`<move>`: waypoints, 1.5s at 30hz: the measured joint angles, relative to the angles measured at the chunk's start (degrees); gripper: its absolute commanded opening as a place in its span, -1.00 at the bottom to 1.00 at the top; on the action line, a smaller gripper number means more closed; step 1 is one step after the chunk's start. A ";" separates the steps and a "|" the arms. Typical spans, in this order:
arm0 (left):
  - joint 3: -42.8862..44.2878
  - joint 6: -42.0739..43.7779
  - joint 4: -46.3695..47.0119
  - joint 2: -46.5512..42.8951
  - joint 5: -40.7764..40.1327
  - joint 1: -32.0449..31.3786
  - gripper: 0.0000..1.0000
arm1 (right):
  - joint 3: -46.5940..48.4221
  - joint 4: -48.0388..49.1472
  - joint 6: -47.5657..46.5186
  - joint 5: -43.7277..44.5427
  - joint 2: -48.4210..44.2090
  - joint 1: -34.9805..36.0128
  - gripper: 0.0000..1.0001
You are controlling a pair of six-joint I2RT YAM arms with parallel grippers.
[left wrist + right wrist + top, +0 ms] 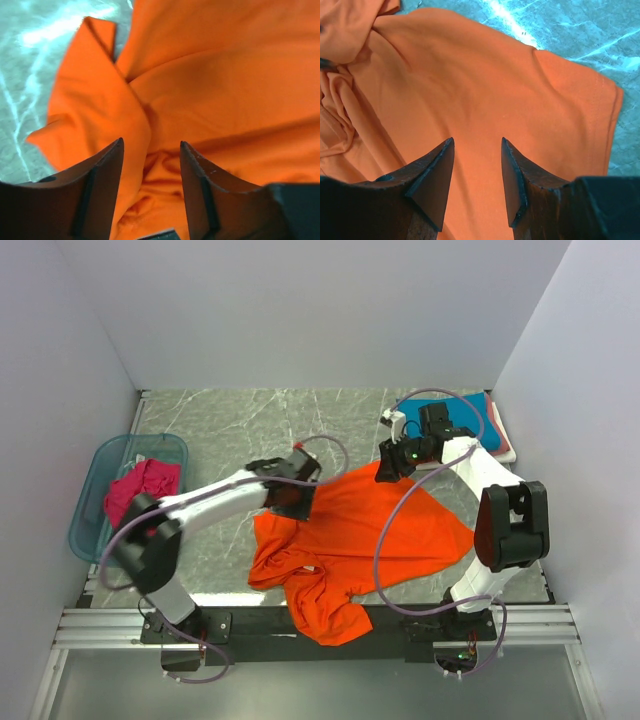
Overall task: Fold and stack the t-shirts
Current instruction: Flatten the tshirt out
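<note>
While the orange t-shirt (400, 530) lies rumpled at the near middle of the surface (230, 420), one end reaching over the near edge, your left fingers (102, 185) stand apart over its bunched folds, gripping nothing. Your right fingers (432, 180) are apart too, above a smooth stretch of the shirt's body. A magenta t-shirt (140, 490) sits in the blue tub (95, 465) at left; a folded teal t-shirt (465, 410) tops the stack at far right.
</note>
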 measured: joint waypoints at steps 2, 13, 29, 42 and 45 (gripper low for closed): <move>2.91 -0.57 -1.66 5.18 -2.93 -2.12 0.12 | -0.13 0.00 -0.02 -0.33 0.00 -0.28 0.00; 9.64 -7.23 -13.20 18.21 -22.53 -8.85 -0.81 | -0.24 -0.20 -0.02 -1.97 0.00 -2.03 0.00; 3.19 -7.65 -10.60 4.92 -25.90 -3.50 -0.99 | -0.24 -0.33 -0.04 -2.64 0.00 -2.14 0.00; -17.68 -7.19 2.38 -20.46 -8.13 26.23 0.39 | -0.24 -0.42 -0.31 -2.67 0.00 -2.16 0.00; -16.28 -4.72 2.97 -23.76 -5.79 26.51 0.57 | -0.24 -0.83 -0.81 -2.67 0.00 -2.16 0.00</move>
